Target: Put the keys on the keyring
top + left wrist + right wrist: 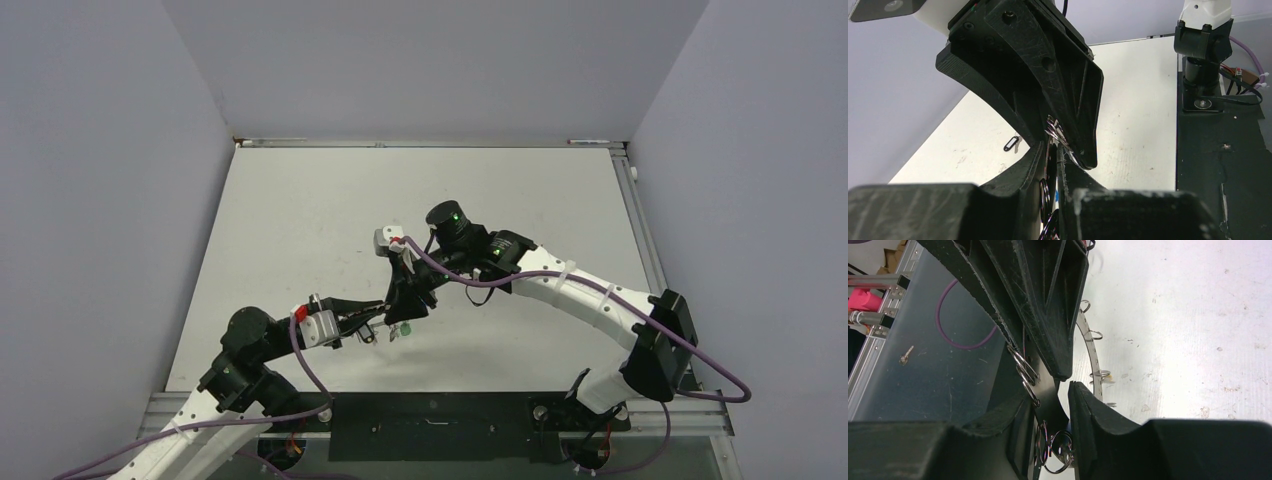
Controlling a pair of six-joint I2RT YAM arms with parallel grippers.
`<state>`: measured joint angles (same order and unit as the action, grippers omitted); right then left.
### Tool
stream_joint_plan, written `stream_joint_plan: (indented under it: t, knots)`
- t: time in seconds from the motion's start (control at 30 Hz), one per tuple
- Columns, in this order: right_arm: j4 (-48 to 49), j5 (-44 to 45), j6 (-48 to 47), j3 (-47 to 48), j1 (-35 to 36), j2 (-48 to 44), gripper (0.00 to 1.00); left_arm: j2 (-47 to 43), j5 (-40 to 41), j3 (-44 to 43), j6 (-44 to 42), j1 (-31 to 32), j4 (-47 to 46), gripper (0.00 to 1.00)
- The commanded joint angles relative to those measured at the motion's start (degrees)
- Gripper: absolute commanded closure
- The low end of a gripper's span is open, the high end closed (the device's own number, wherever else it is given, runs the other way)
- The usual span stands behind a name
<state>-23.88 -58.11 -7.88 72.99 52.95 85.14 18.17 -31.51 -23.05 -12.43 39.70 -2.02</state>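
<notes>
We see both grippers meeting over the table (300, 200), toward the middle of its near edge. The left gripper (378, 318) comes in from the left with its jaws pinched tight on the keyring (1092, 350), which it holds on edge above the tabletop. From the right wrist the ring shows as a flat grey arc with small wire loops (1096, 334) strung along it.

The right gripper (405, 308) reaches in from the right, its fingertips right against the left ones. Its jaws stand narrowly apart, with a cluster of wire rings (1055, 455) in the gap; we cannot tell whether they grip anything.

A green key (405, 328) shows just beneath the meeting fingertips, and we cannot tell whether it hangs or rests on the table. A black key (1010, 144) lies flat on the table, apart from both grippers.
</notes>
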Motion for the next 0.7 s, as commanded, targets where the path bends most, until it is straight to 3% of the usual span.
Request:
stream_joint_plan:
  t: [0.0, 0.07, 0.17, 0.23, 0.43, 0.67]
  knots:
    - [2.2, -0.7, 1.3, 2.0, 0.7, -2.9, 0.82, -0.1, 3.1, -0.3, -2.2, -0.1, -5.0, 1.0]
    - [0.9, 0.2, 0.5, 2.1, 0.7, -3.5, 0.73, -0.6, 3.6, -0.2, -2.5, -0.1, -4.7, 1.0]
    - [-3.9, 3.2, -2.6, 3.1, 0.7, -5.3, 0.4, -1.5, 4.3, -0.2, -3.2, -0.1, -4.2, 1.0]
    - [-4.6, 4.6, -2.9, 3.2, 0.6, -6.9, 0.35, -1.8, 4.0, -0.3, -3.7, -0.2, -4.0, 1.0]
    - [-1.6, 7.0, -0.9, 3.6, 0.7, -11.2, 0.34, -0.5, 0.3, -1.6, -6.3, -0.1, -2.0, 1.0]
    - [5.3, 9.6, 2.9, 2.5, 0.9, -12.1, 0.43, 1.5, -2.5, -3.2, -6.4, -0.2, -1.5, 1.0]
